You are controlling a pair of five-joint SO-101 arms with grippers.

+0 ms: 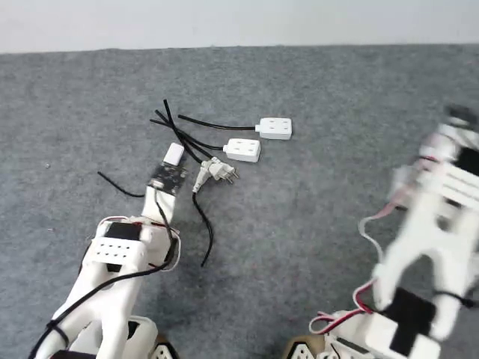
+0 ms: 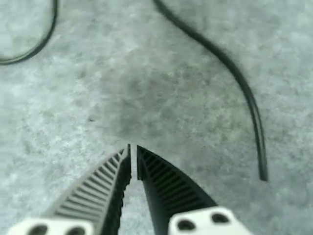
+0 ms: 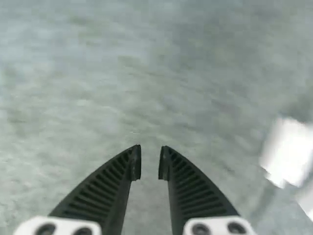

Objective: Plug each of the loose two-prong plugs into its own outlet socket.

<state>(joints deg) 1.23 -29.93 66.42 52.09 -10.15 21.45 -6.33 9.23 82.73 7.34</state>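
Note:
Two white outlet sockets lie on the grey carpet, each on a black cord. Two pale two-prong plugs lie side by side just in front of the nearer socket. My left gripper hovers a little to the left of the plugs. Its fingers are shut with nothing between them. The right arm stands far off at the right edge. My right gripper hangs over bare carpet, its fingers nearly together and holding nothing.
Black cords cross behind the left gripper, and one cord trails from the plugs toward the front. A cord with a loose end passes the left gripper. A blurred white shape sits beside the right gripper.

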